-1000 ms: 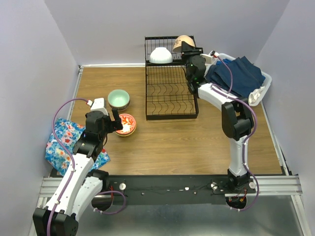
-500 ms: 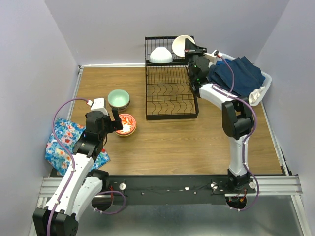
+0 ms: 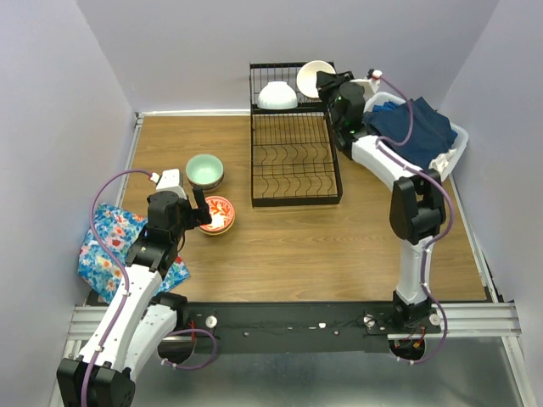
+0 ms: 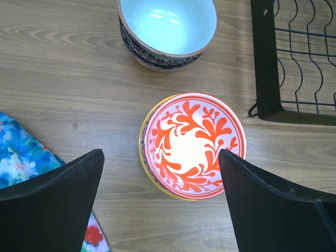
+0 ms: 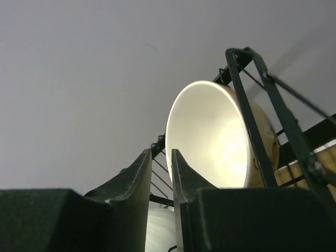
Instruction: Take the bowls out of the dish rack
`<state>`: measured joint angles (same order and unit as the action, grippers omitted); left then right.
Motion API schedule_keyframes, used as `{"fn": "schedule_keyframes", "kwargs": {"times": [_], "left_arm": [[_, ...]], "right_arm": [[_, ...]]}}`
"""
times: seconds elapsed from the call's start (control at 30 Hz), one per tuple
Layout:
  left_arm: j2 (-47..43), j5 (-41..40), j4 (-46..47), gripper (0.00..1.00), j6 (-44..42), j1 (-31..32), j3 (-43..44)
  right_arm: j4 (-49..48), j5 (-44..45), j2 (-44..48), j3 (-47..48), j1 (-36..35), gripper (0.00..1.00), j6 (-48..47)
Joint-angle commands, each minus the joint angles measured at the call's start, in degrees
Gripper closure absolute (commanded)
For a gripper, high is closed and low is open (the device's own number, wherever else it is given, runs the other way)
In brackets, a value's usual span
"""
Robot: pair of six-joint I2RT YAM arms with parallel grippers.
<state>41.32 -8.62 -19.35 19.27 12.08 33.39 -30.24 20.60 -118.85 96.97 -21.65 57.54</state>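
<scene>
The black wire dish rack stands at the back of the table. Its raised basket holds a white bowl upside down and a beige bowl tipped on its edge, cream inside facing out. My right gripper is just right of the beige bowl. Its fingers stand almost together with nothing in the thin gap, and the bowl's rim lies beside them. My left gripper is open wide above a red-patterned bowl that sits in a yellow-rimmed bowl. A mint-green bowl tops another stack.
A blue floral cloth lies at the front left under the left arm. A white plastic basket of blue cloths stands right of the rack. The rack's lower tray has no bowls on it. Walls close in on three sides.
The beige bowl has gone from upside down to standing on its edge with its inside showing. My right gripper has shifted right, off the bowl. The left arm has not moved.
</scene>
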Motion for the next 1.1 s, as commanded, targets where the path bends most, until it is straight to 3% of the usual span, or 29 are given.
{"fn": "schedule_keyframes", "kwargs": {"times": [0.0, 0.13, 0.47, 0.7, 1.07], "left_arm": [[0.0, -1.1, 1.1, 0.01, -0.8, -0.3, -0.4], [0.4, 0.0, 1.5, 0.01, -0.9, -0.3, -0.2], [3.8, 4.0, 3.4, 0.01, -0.6, 0.8, 2.3], [8.9, 4.4, 4.9, 0.01, -0.2, 2.8, 6.4], [6.3, 2.6, 3.2, 0.01, -3.7, 3.0, 6.6]], "right_arm": [[20.6, -4.2, 5.3, 8.5, 1.8, 0.65, -18.5], [31.9, -7.8, 6.9, 12.1, 2.2, 0.5, -28.0], [43.6, -15.1, 17.6, 3.6, 2.2, 0.22, -41.2], [47.9, -29.7, 25.9, -8.6, 2.0, 0.15, -46.5], [45.6, -29.4, 27.9, -25.7, -4.4, 0.11, -45.7]]}}
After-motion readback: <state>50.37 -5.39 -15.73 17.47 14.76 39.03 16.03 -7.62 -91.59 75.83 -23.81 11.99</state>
